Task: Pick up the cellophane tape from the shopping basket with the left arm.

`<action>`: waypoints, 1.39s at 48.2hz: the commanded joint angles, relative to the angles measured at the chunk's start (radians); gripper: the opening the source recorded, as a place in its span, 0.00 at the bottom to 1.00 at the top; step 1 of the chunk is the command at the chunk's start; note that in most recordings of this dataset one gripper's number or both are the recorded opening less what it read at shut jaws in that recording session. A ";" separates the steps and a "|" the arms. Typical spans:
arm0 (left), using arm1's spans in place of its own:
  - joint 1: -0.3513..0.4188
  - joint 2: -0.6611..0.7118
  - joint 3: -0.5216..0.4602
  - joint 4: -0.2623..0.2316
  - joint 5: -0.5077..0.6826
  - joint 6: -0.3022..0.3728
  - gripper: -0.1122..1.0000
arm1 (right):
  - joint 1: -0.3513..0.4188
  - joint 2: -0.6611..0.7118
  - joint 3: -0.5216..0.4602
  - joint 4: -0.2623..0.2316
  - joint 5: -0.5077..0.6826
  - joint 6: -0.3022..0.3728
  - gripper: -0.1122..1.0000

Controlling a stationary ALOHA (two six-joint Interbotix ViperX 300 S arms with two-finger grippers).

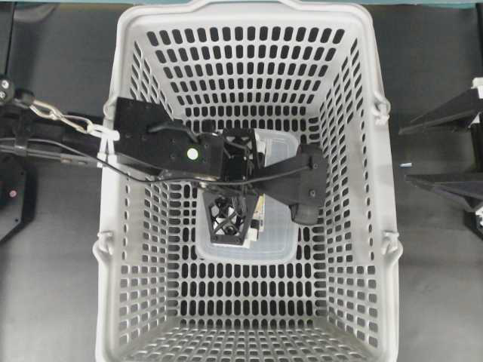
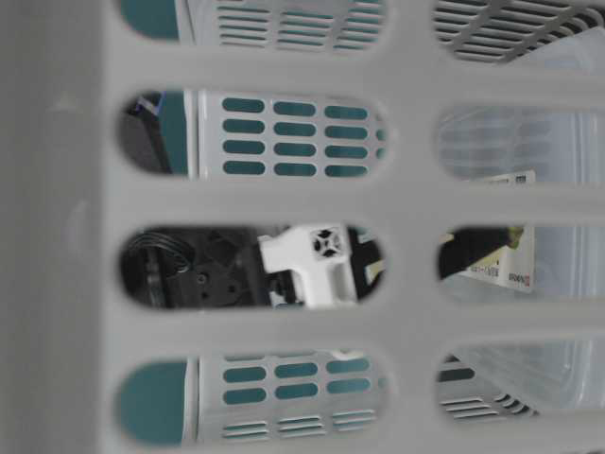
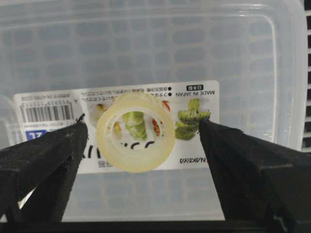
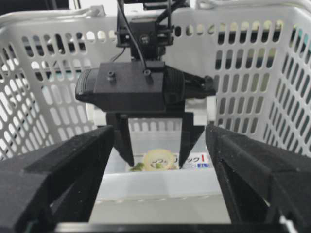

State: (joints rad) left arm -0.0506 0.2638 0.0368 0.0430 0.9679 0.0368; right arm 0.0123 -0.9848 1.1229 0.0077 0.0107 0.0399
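The cellophane tape (image 3: 136,132), a small pale yellowish roll, lies flat on the labelled lid of a clear rectangular container (image 3: 160,43) inside the light-grey shopping basket (image 1: 113,98). My left gripper (image 3: 142,125) points down over it, open. Its black fingers (image 3: 43,155) stand on either side of the roll without touching it. The right wrist view shows the same: the tape (image 4: 155,160) sits between the left gripper (image 4: 156,153) fingertips. From overhead the left gripper (image 1: 235,181) hides the tape. My right gripper (image 1: 404,154) is open and empty outside the basket's right wall.
The clear container (image 1: 249,253) fills the middle of the basket floor. Slotted basket walls (image 4: 252,87) surround the left arm closely. The table-level view shows the basket wall (image 2: 284,199) close up, with the arm's white fitting (image 2: 317,260) behind it.
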 commanded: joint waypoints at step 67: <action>-0.005 -0.104 -0.204 0.003 0.229 0.002 0.55 | 0.003 0.005 -0.021 0.002 -0.012 0.002 0.76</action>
State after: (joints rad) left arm -0.0583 0.2025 -0.0890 0.0430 1.1244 0.0383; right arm 0.0123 -0.9848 1.1229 0.0077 0.0092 0.0399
